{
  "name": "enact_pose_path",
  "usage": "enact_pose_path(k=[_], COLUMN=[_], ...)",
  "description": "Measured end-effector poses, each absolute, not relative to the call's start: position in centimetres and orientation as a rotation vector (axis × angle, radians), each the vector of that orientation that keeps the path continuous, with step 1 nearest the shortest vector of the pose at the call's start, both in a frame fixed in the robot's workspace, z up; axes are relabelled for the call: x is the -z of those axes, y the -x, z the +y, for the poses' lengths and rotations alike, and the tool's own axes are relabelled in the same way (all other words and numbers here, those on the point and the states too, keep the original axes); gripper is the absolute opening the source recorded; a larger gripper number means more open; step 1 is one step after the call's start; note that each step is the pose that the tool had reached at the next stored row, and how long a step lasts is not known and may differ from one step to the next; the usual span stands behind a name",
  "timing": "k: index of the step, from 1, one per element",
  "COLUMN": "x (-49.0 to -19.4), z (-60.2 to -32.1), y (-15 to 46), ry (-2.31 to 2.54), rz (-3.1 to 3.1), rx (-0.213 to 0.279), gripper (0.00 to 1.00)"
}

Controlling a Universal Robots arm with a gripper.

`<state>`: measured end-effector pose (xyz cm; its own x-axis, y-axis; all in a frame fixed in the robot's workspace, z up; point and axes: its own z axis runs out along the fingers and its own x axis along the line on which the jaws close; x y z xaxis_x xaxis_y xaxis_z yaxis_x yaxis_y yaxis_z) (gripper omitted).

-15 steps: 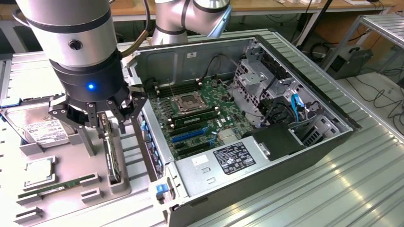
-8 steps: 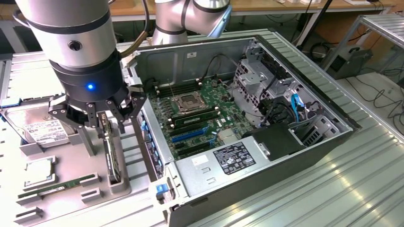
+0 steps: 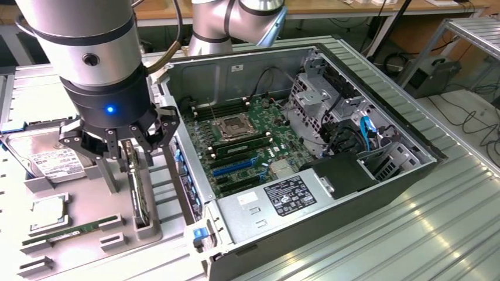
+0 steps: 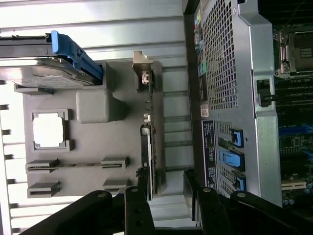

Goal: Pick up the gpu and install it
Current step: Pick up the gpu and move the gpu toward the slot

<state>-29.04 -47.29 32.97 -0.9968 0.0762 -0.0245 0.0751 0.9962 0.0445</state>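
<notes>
The gpu [image 3: 140,193] stands on its edge in a slot of the grey parts tray [image 3: 86,257], beside the open computer case. In the wrist view the gpu [image 4: 148,142] appears edge-on, with its silver end bracket farthest from the camera. My gripper [image 3: 129,157] hangs right above the card's upper edge. It is open, with dark fingers [image 3: 109,167] spread to either side of the card. The wrist view has my gripper [image 4: 168,205] straddling the near end of the card, and one finger sits closer to it than the other. Nothing is gripped.
The tray also holds a hard drive [image 3: 53,164], a square processor [image 3: 47,213] and a green memory stick [image 3: 70,231]. The open computer case [image 3: 390,193] lies at the exterior view's right, its motherboard [image 3: 242,137] and blue expansion slots [image 3: 234,167] exposed. The arm's base stands behind the case.
</notes>
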Motion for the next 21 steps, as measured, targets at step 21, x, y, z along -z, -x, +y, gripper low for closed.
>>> enact_pose_path(k=[21], x=[-32.31], z=[-47.25], y=[29.36], ry=[-0.118], rz=[3.112], rx=[-0.068], gripper=[0.42])
